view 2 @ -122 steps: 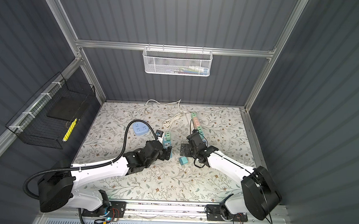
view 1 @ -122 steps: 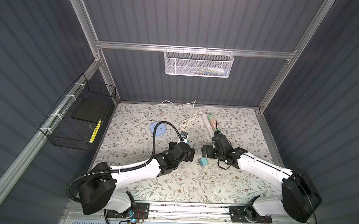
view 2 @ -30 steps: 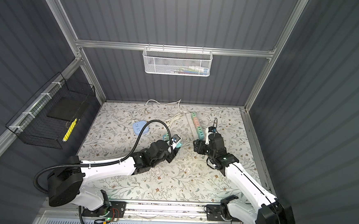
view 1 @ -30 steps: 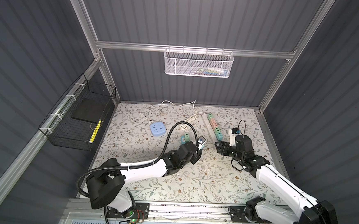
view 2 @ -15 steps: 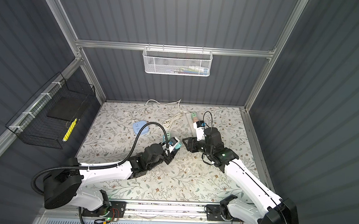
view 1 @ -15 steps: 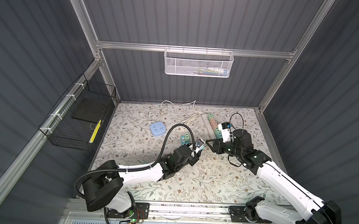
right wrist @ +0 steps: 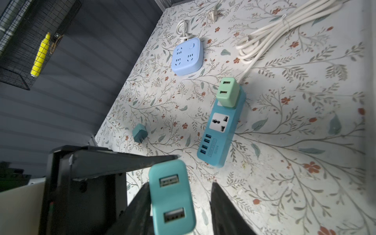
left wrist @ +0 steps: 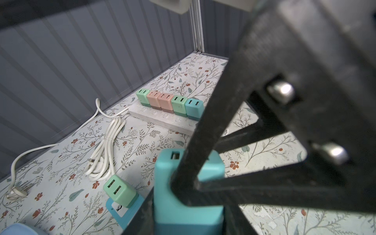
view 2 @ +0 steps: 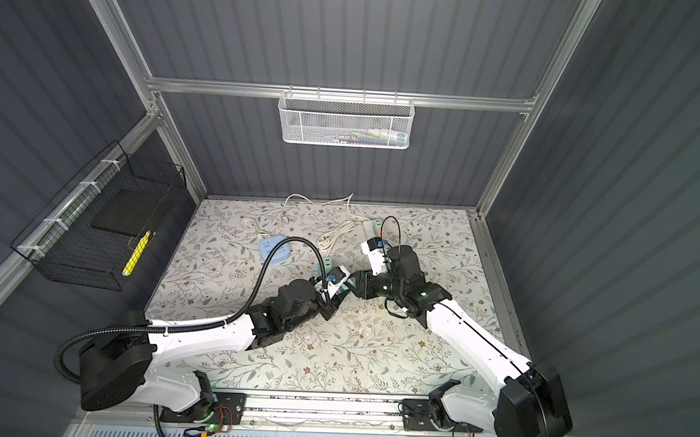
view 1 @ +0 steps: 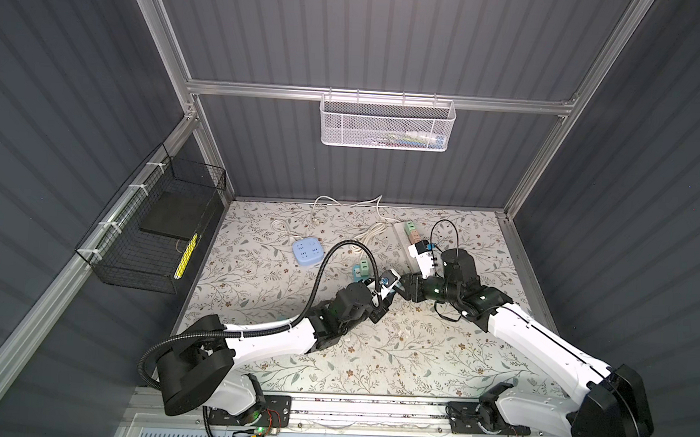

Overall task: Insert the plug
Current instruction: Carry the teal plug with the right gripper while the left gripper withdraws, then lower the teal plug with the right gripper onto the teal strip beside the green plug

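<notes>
The right gripper (right wrist: pixel 180 195) has risen near the middle. Its fingers (right wrist: pixel 223 211) now straddle the teal USB charger (right wrist: pixel 172 200), which the left gripper (view 1: pixel 392 289) clamps above the floral mat (right wrist: pixel 284 142). One right finger touches the charger's side and the other shows a gap, so that pincer is not yet closed on it. This looks like a handover, probably toward the free universal socket (right wrist: pixel 219 123) of the teal power strip (right wrist: pixel 215 154). The small print beside its USB ports (right wrist: pixel 206 145) is too blurred to read, and no brand shows.
</notes>
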`<act>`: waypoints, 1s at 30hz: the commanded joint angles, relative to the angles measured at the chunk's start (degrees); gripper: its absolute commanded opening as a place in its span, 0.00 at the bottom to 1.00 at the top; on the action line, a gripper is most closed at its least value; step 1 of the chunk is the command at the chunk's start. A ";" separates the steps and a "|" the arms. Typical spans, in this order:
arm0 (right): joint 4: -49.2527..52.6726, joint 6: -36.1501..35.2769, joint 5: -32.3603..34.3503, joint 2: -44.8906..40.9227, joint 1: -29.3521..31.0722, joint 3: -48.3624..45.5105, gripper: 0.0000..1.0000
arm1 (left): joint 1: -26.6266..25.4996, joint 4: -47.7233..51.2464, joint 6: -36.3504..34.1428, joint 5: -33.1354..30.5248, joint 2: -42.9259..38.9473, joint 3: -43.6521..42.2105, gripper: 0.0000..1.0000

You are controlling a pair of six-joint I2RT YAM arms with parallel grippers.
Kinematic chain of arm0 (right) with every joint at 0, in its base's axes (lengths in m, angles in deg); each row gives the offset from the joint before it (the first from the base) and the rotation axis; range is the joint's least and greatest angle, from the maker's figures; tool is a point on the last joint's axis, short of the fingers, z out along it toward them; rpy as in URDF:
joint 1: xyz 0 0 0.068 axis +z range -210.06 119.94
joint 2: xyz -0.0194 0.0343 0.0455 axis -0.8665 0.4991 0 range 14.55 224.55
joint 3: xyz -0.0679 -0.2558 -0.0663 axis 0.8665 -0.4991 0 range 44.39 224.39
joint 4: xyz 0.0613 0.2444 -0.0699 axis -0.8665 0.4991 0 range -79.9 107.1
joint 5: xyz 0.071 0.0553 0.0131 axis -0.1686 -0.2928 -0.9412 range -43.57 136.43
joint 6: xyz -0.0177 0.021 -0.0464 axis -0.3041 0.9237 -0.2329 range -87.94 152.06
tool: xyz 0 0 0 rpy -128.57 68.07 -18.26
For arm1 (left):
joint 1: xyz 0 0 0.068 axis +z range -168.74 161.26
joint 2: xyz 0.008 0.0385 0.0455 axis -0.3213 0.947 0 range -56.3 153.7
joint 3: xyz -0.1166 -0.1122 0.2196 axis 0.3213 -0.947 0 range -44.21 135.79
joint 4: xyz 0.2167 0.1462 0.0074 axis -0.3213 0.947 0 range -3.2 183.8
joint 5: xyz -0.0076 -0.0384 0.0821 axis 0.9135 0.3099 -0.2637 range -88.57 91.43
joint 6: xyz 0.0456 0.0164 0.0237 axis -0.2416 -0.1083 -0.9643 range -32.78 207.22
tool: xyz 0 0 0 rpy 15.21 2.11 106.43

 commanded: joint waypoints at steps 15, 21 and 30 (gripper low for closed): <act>-2.35 0.26 -2.94 -0.30 0.22 1.26 0.28 | 0.27 -0.84 2.55 -3.85 -5.41 -1.71 0.69; -1.23 -0.78 2.10 0.38 1.13 2.81 0.24 | 0.55 0.60 11.52 -13.32 -13.93 -4.62 0.93; -4.87 0.04 19.15 4.78 7.21 2.96 0.24 | 5.37 26.29 39.11 -42.15 -17.17 -2.40 1.00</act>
